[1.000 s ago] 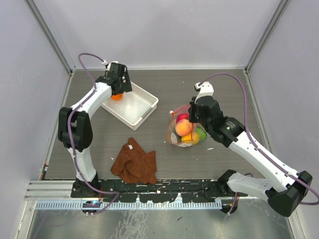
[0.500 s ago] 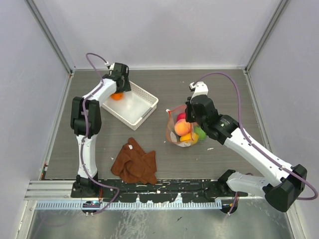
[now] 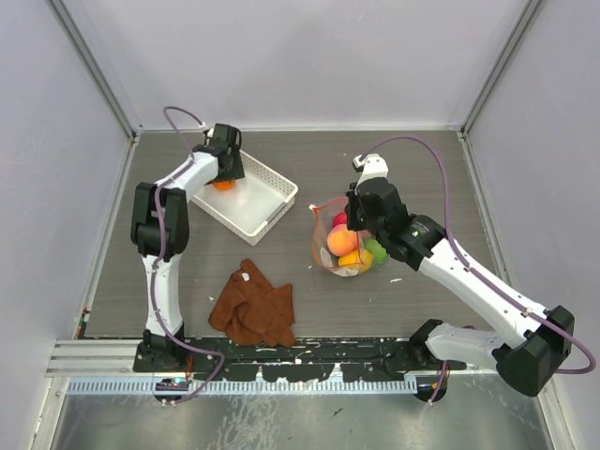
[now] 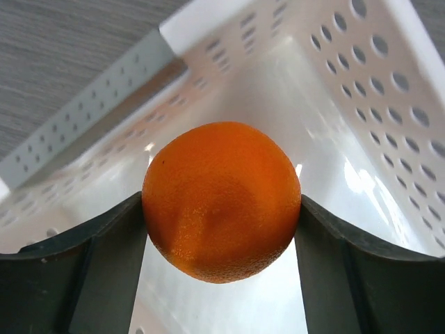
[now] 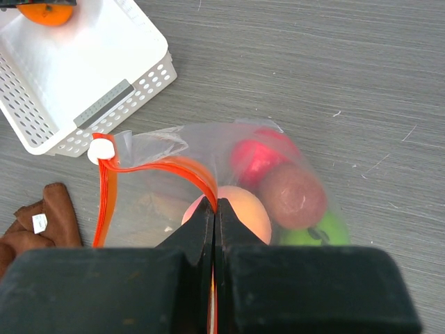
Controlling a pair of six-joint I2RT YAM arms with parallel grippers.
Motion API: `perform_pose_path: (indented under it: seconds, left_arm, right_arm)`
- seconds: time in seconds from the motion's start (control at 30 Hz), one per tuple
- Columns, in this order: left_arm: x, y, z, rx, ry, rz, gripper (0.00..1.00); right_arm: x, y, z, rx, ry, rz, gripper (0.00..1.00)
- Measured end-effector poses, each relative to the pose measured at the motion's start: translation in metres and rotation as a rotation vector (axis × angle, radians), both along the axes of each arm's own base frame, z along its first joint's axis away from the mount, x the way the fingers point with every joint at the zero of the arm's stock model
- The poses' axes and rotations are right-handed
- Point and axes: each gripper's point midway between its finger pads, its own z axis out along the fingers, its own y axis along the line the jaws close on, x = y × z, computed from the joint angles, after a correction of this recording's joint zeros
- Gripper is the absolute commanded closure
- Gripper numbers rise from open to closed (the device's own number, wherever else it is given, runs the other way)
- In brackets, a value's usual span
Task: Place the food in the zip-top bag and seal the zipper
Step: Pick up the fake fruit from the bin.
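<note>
My left gripper (image 3: 223, 172) is shut on an orange toy fruit (image 4: 221, 200) inside the white lattice basket (image 3: 258, 192); the fruit also shows in the top view (image 3: 222, 185). My right gripper (image 5: 215, 207) is shut on the orange-red zipper (image 5: 182, 168) of the clear zip-top bag (image 3: 342, 236) and holds its mouth up. The bag holds a peach-pink fruit (image 5: 243, 209), a red one (image 5: 254, 156), a brownish one (image 5: 292, 196), a bright green one (image 5: 316, 229) and a yellow one (image 3: 353, 260). A white slider (image 5: 101, 149) sits at the zipper's left end.
A brown cloth (image 3: 253, 305) lies on the table near the front, left of the bag. The basket stands at the back left, close to the left wall. Grey walls enclose the table on three sides.
The left arm has reached further into the basket's far corner and closed around the orange fruit. The right gripper has shifted slightly back and left with the bag's zipper.
</note>
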Motion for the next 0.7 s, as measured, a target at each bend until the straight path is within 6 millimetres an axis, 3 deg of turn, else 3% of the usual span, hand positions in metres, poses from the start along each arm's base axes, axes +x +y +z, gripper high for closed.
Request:
perform_pose_path:
  seconds: [0.2, 0.4, 0.53, 0.7]
  left_arm:
    - [-0.029, -0.012, 0.015, -0.098, 0.009, -0.035, 0.48]
    - [-0.062, -0.038, 0.057, -0.234, -0.052, -0.088, 0.48]
    - [-0.093, -0.071, 0.092, -0.313, -0.116, -0.173, 0.49]
    - [-0.134, -0.109, 0.121, -0.377, -0.166, -0.293, 0.50]
  right_arm:
    - [0.000, 0.000, 0.000, 0.002, 0.000, 0.000, 1.00]
    - [-0.001, 0.000, 0.002, 0.006, -0.002, -0.001, 1.00]
    - [-0.003, -0.002, 0.004, 0.010, -0.004, -0.002, 1.00]
    - [-0.006, -0.004, 0.008, 0.020, -0.012, -0.003, 1.00]
